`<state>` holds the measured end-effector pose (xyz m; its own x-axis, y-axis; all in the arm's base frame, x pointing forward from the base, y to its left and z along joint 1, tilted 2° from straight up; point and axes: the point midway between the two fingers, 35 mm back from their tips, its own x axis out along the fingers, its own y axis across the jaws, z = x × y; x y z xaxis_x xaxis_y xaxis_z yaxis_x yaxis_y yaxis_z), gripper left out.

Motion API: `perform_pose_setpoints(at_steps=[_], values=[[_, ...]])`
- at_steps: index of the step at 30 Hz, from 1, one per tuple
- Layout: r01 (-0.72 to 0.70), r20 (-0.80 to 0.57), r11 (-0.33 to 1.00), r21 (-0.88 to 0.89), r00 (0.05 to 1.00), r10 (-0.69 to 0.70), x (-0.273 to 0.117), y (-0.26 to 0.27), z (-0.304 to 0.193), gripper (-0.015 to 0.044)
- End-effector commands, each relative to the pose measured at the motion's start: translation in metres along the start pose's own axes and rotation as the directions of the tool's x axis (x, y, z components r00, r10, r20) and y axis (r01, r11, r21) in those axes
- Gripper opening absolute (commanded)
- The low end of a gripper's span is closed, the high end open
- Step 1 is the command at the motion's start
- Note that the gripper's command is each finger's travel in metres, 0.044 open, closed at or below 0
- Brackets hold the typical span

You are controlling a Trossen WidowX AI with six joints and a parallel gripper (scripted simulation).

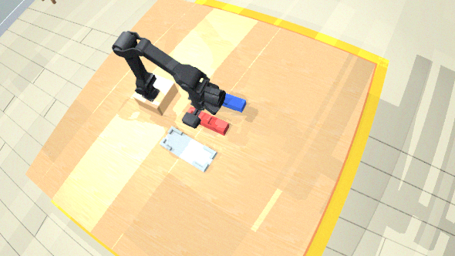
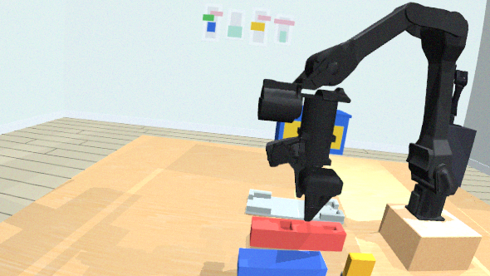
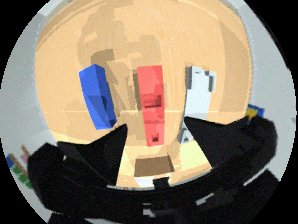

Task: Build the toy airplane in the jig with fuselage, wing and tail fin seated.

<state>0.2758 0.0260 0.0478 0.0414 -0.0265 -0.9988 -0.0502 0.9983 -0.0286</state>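
Observation:
The red fuselage (image 1: 217, 124) (image 2: 270, 238) (image 3: 150, 80) lies on the table, its two sockets facing up, between the blue wing and the jig. The blue wing (image 1: 235, 103) (image 2: 278, 263) (image 3: 95, 90) lies beside it. The light grey jig (image 1: 189, 148) (image 2: 282, 206) (image 3: 200, 90) lies on the fuselage's other side, its cradle empty. The yellow tail fin (image 2: 360, 263) stands near the wing's end; the arm hides it in the top view. My gripper (image 2: 303, 208) (image 3: 156, 123) is open and empty, pointing down above the fuselage, with its fingers toward either side of it in the wrist view.
The arm's wooden base block (image 1: 167, 101) (image 2: 446, 253) stands near the socketed tail end of the fuselage. The parts and the jig lie roughly side by side with narrow gaps. A blue and yellow cabinet (image 2: 338, 137) stands beyond the table.

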Motion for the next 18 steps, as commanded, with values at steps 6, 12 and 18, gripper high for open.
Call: perform_pose_setpoints(at_steps=[6, 12, 18], values=[[0.004, -0.005, 1.0, 0.002, 1.0, -0.004, 0.024, -0.001, -0.001, 0.044], [0.004, -0.005, 1.0, 0.002, 1.0, -0.004, 0.03, -0.001, -0.001, 0.044], [0.004, -0.005, 1.0, 0.002, 1.0, -0.004, 0.039, -0.001, 0.0, 0.044]])
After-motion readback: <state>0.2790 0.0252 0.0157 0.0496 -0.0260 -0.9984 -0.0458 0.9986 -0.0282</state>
